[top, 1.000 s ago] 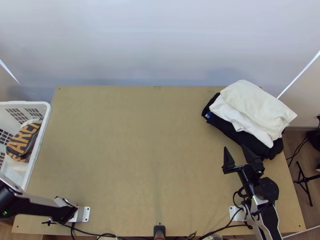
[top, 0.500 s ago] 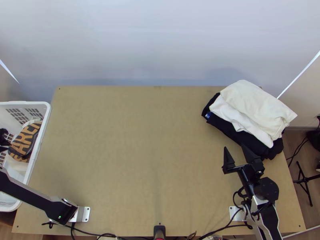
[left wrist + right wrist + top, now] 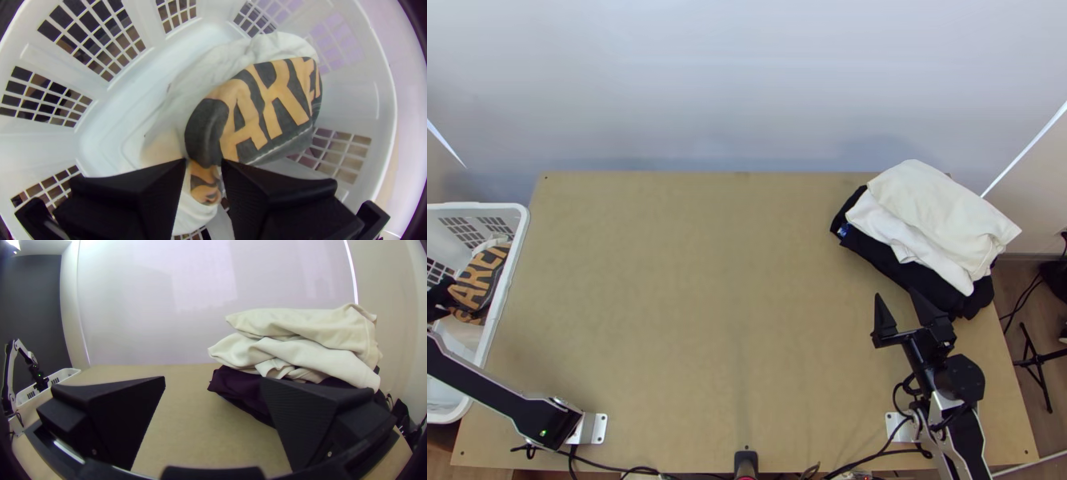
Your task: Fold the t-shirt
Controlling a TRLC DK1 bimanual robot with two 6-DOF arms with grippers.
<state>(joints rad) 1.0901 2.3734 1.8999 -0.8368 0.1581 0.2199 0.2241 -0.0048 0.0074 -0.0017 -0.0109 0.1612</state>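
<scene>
Top view: over at the left edge, the white basket [image 3: 475,206], set beside the counter [image 3: 707,304], probably to feed laundry straight onto the bare middle without taking up working room. Inside, bunched rather than spread, the dark t-shirt [image 3: 479,280] with orange lettering, presumably the garment to fold. Reaching over the basket wall, the left arm [image 3: 495,400], base on the counter, likely angled so for a lift from above. At the far right corner, a stack: cream cloth [image 3: 939,212] on top, white cloth [image 3: 907,240] below, dark cloth [image 3: 879,256] underneath. Put there, by the look of things, as finished work, well away from the folding area. Near the stack, the right tool [image 3: 896,294], spread and empty; probably parked until needed for a second hold.

Left wrist view: down among the laundry, the left tool [image 3: 203,162], narrowly spread, tips either side of a lettered fold of the t-shirt. No firm pinch to be made out. A raised bunch, so likely chosen as easy to grasp; pale fabric [image 3: 195,84] beside and beneath, with some risk of being dragged along.

Right wrist view: layers loosely folded, edges uneven, just beyond the spread right tool. Any sideways swing there could topple the pile.
</scene>
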